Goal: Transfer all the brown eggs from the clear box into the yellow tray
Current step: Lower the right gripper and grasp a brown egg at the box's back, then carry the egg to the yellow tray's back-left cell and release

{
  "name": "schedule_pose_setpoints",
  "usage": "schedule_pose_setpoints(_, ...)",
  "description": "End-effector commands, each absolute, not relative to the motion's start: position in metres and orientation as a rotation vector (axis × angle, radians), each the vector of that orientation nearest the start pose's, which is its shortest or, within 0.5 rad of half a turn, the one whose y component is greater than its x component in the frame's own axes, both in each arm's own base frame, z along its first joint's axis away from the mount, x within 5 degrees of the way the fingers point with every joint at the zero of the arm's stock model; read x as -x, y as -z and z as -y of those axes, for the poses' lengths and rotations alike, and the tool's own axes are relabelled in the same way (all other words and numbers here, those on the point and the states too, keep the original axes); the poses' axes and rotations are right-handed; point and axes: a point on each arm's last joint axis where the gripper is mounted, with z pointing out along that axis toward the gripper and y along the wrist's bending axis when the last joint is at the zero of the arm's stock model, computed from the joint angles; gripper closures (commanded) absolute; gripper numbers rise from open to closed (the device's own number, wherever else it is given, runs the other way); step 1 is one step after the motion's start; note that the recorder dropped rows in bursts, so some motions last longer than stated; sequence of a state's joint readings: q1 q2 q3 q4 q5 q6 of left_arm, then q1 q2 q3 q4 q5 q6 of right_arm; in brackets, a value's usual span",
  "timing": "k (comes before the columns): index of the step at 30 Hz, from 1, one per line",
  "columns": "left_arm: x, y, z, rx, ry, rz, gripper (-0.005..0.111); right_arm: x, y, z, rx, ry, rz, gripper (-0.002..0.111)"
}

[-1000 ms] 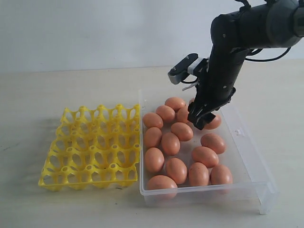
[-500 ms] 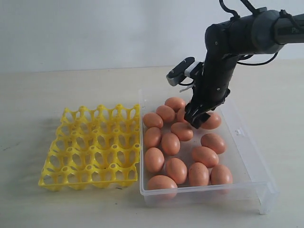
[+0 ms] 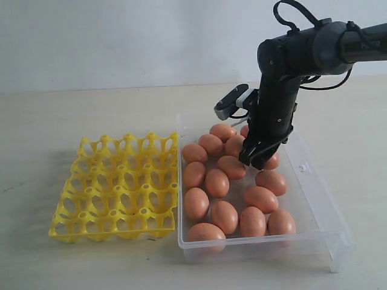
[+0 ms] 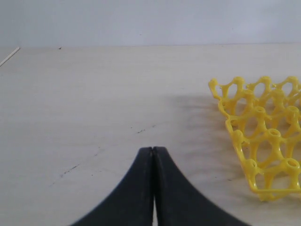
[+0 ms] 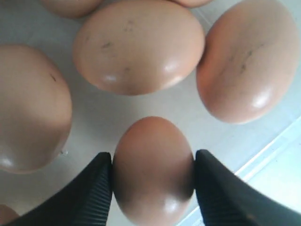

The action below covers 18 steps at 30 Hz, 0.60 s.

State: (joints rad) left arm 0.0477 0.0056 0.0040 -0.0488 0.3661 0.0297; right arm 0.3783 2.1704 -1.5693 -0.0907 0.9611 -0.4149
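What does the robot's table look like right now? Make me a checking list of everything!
Surface: pale table, bare, with faint scuffs.
Job's things: brown eggs all lie in the clear box; the yellow tray sits beside it, every cup empty.
Clutter: nothing seen.
Claws: right claw is down in the box, shut on one egg; left claw is shut and empty, over bare table near the tray.
Cables: black cables loop by the right arm, clear of the eggs.
Surroundings: plain pale wall.

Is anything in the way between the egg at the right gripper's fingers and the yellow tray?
Yes: other brown eggs and the clear box's low wall lie between the gripped egg and the yellow tray. Above them, nothing.
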Motion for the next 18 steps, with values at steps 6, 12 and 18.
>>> schedule_pose_setpoints(6,-0.053,-0.181,0.000,0.042,0.005,-1.836,0.107,-0.398,-0.215,-0.155,0.970,0.004,-2.614,0.108)
schedule_pose_setpoints(12,-0.053,-0.181,0.000,0.042,0.005,-1.836,0.107,-0.378,-0.276,-0.200,0.761,-0.276,-2.138,0.108)
schedule_pose_setpoints(18,-0.053,-0.181,0.000,0.042,0.005,-1.836,0.107,-0.365,-0.277,-0.247,0.737,-0.322,-1.919,0.108)
